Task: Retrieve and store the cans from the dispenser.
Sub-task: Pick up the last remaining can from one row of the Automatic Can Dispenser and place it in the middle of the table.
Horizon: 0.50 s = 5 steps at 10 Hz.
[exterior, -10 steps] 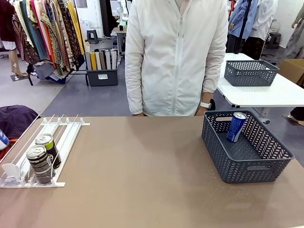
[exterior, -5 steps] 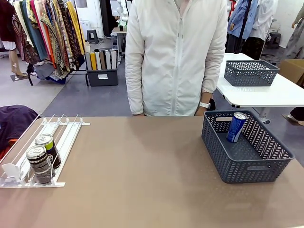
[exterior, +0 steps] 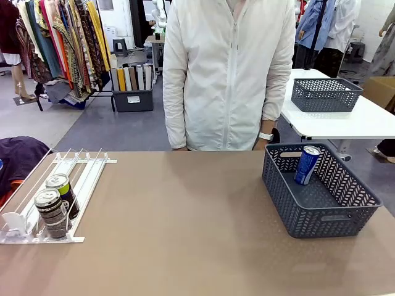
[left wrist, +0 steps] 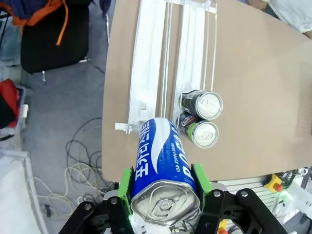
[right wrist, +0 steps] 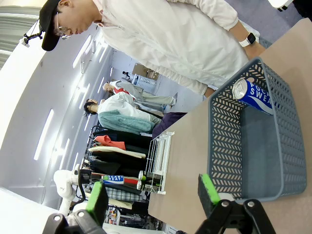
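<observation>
With the left claw (left wrist: 165,187) clamped on the blue can (left wrist: 163,156), seemingly clear above the white rack (left wrist: 146,58), hold tight, carry across, lower gently into the grey basket (exterior: 321,222) beside the other can (exterior: 307,165).

The left claw (left wrist: 165,185) points straight down from up high, green pads (left wrist: 127,187) pinching a can (left wrist: 163,156) from both sides. The right claw (right wrist: 153,192) is rolled sideways, with jaws spread wide.

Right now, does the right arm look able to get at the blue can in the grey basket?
Probably yes: the right gripper is open and empty, the basket is open-topped, and nothing covers the blue can leaning against its wall.
</observation>
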Motion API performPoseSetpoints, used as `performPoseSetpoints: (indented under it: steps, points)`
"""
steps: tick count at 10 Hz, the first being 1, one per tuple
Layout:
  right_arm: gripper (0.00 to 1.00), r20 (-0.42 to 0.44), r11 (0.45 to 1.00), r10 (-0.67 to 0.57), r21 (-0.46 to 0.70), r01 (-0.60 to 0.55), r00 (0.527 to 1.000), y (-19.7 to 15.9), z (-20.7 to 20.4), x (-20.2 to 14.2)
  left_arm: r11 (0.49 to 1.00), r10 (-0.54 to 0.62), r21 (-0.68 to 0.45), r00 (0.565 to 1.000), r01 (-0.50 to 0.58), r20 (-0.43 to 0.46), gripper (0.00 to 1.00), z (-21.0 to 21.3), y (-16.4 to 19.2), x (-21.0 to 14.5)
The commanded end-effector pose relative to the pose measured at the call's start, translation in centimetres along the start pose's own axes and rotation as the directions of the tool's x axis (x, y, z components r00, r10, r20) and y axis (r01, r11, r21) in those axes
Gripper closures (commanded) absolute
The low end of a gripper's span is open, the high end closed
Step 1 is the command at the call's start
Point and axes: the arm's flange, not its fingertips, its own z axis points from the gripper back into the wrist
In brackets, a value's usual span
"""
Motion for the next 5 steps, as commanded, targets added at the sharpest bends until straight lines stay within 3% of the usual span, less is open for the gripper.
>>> performPoseSetpoints:
  steps: [1, 2, 5]
  points:
    - [0.0, 0.02, 1.0, 0.005, 0.024, -0.006, 1.0, 0.3, -0.2, 0.3, 1.0, 0.0, 0.0, 1.0, 0.0, 0.0, 1.0, 0.0, 0.0, 0.0]
    - [0.0, 0.02, 1.0, 0.005, 0.024, -0.006, 1.0, 0.3, -0.2, 0.3, 0.995, 0.062, -0.077, 0.998, -0.062, -0.007, 1.0, -0.1, -0.9, 0.9]
    - [0.0, 0.02, 1.0, 0.005, 0.024, -0.006, 1.0, 0.3, -0.2, 0.3, 0.993, 0.108, -0.046, 0.993, -0.105, 0.047, 1.0, 0.5, -12.1, 3.1]
